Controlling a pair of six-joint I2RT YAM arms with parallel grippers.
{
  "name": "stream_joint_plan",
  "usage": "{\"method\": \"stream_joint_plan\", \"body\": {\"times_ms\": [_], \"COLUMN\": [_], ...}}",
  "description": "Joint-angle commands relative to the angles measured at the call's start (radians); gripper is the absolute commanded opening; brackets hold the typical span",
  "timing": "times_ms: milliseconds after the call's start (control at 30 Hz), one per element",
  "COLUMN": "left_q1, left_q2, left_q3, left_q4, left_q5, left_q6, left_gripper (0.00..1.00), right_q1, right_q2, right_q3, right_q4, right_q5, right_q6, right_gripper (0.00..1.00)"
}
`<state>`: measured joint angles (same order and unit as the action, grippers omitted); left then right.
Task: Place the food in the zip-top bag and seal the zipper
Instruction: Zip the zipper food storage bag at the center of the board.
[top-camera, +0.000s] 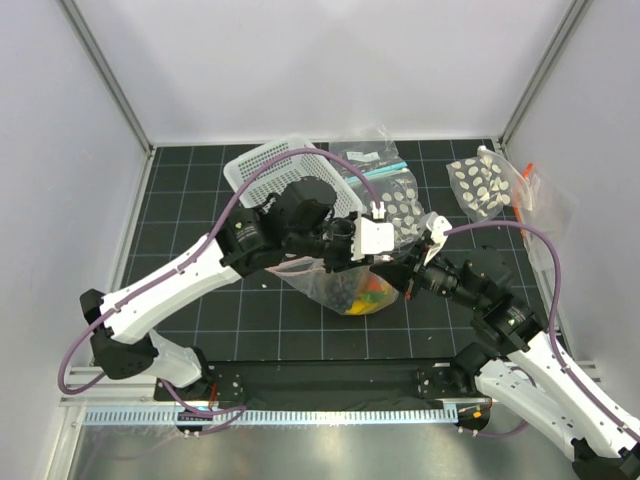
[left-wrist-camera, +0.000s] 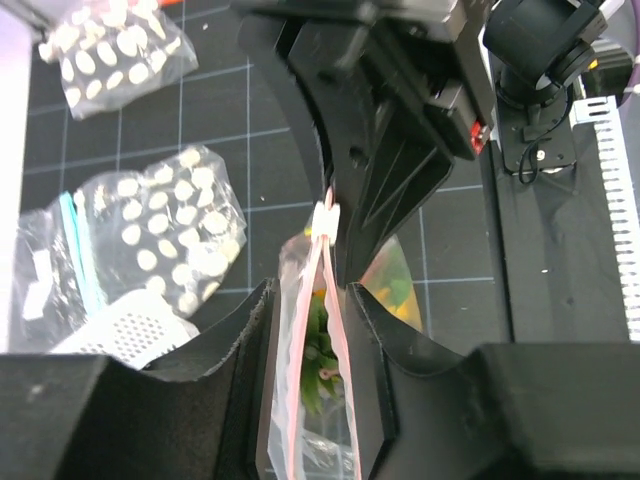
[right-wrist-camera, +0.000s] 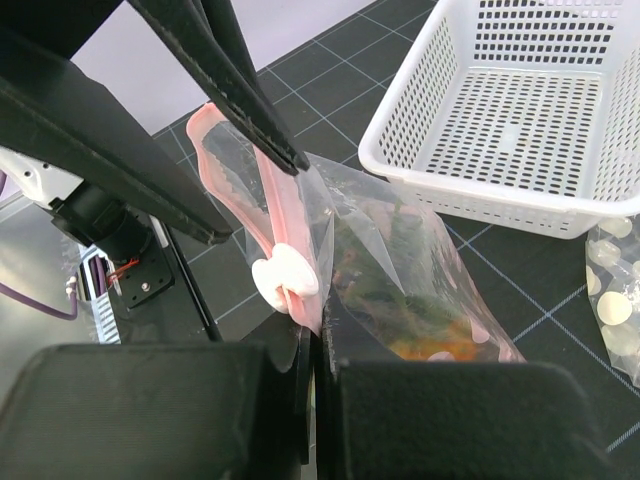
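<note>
The zip-top bag (top-camera: 325, 280) hangs between both grippers at the table's middle. The food (top-camera: 368, 297) lies inside as an orange, yellow and green heap. In the left wrist view my left gripper (left-wrist-camera: 310, 290) is open. Its fingers (left-wrist-camera: 250, 340) straddle the bag's mouth, and the pink zipper (left-wrist-camera: 342, 330) is parted there over a green crown (left-wrist-camera: 318, 350). A white slider (left-wrist-camera: 322, 220) sits beyond the fingertips. My right gripper (right-wrist-camera: 320, 340) is shut on the bag's (right-wrist-camera: 400, 270) pink edge just below the slider (right-wrist-camera: 283, 275). From above, the left gripper (top-camera: 372, 260) and right gripper (top-camera: 408, 268) nearly meet.
A white perforated basket (top-camera: 290, 165) stands behind the bag, also in the right wrist view (right-wrist-camera: 520, 110). A clear bag with a teal strip (top-camera: 375, 158), a dotted bag (top-camera: 405, 205) and a dotted bag with an orange strip (top-camera: 485, 185) lie at the back right.
</note>
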<state>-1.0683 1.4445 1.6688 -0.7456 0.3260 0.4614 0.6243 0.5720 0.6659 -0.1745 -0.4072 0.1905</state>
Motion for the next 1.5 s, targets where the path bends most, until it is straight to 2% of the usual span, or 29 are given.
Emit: {"method": "stream_joint_plan", "body": {"times_ms": [0, 200, 467, 500, 633, 667, 833, 1167, 1400, 1467], "left_q1": [-0.015, -0.039, -0.061, -0.062, -0.064, -0.064, -0.064, -0.047, 0.004, 0.039], "left_q2": [0.028, 0.063, 0.097, 0.097, 0.096, 0.096, 0.06, -0.05, -0.111, -0.145], "left_q3": [0.052, 0.08, 0.105, 0.106, 0.105, 0.101, 0.043, -0.092, -0.19, -0.217], "left_q4": [0.049, 0.048, 0.045, 0.046, 0.045, 0.045, 0.046, 0.106, 0.14, 0.164], "left_q5": [0.021, 0.004, -0.016, -0.019, -0.039, -0.047, -0.093, -0.186, -0.283, -0.318], "left_q6": [0.062, 0.083, 0.094, 0.098, 0.105, 0.103, 0.099, 0.008, -0.102, -0.138], "left_gripper": [0.35, 0.34, 0.27, 0.24, 0.02, 0.0, 0.0, 0.0, 0.0, 0.0], "right_q1": [-0.003, -0.003, -0.003, -0.003, -0.003, -0.002, -0.003, -0.003, -0.003, -0.003], "right_q2": [-0.003, -0.003, -0.008, -0.008, -0.012, -0.014, -0.046, -0.192, -0.259, -0.29], "right_q3": [0.051, 0.054, 0.054, 0.054, 0.054, 0.054, 0.044, -0.023, -0.035, -0.032], "right_q4": [0.038, 0.038, 0.033, 0.033, 0.032, 0.032, 0.046, 0.086, 0.073, 0.058], "right_q5": [-0.012, -0.015, -0.016, -0.018, -0.016, -0.013, 0.027, 0.209, 0.366, 0.456], "right_q6": [0.006, 0.006, 0.004, 0.003, 0.006, 0.006, 0.02, 0.049, 0.061, 0.067], "right_gripper": [0.01, 0.01, 0.01, 0.01, 0.01, 0.01, 0.01, 0.01, 0.01, 0.01]}}
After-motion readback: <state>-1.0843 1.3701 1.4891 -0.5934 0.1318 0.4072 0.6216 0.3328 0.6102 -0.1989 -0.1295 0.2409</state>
